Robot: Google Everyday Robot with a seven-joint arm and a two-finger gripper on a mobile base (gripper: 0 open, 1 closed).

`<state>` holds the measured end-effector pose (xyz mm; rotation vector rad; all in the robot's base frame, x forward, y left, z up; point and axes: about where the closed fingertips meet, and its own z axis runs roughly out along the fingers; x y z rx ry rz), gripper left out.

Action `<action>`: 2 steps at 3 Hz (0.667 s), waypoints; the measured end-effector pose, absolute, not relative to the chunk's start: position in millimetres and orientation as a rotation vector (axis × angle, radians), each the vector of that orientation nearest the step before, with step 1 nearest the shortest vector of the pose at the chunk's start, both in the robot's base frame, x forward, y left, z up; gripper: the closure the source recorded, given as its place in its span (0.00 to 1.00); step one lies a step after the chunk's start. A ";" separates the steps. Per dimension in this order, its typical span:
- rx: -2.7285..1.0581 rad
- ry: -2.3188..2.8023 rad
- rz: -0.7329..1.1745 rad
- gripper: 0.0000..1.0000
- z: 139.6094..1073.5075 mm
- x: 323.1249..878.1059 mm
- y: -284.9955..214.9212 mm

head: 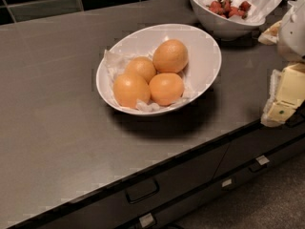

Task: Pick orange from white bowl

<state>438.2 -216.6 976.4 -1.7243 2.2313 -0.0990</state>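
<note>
The white bowl (207,46) stands mid-counter, lined with crumpled white paper, and holds several oranges. The orange (170,55) lies at the back right of the pile and sits highest; three look-alikes lie beside and in front of it (141,68) (130,89) (166,88). My gripper (285,97), cream-coloured, hangs at the right edge of the view over the counter's front edge. It is to the right of the bowl, apart from it and holding nothing that I can see.
A second white bowl (209,20) with red fruit pieces stands at the back right, close behind the orange bowl. The dark counter (52,104) ends in a front edge with drawers and handles (142,191) below. A dark tiled wall runs behind.
</note>
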 end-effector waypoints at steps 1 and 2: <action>-1.724 2.231 -0.099 0.00 976.4 438.2 -216.5; -1.743 2.204 -0.127 0.00 980.9 444.8 -210.3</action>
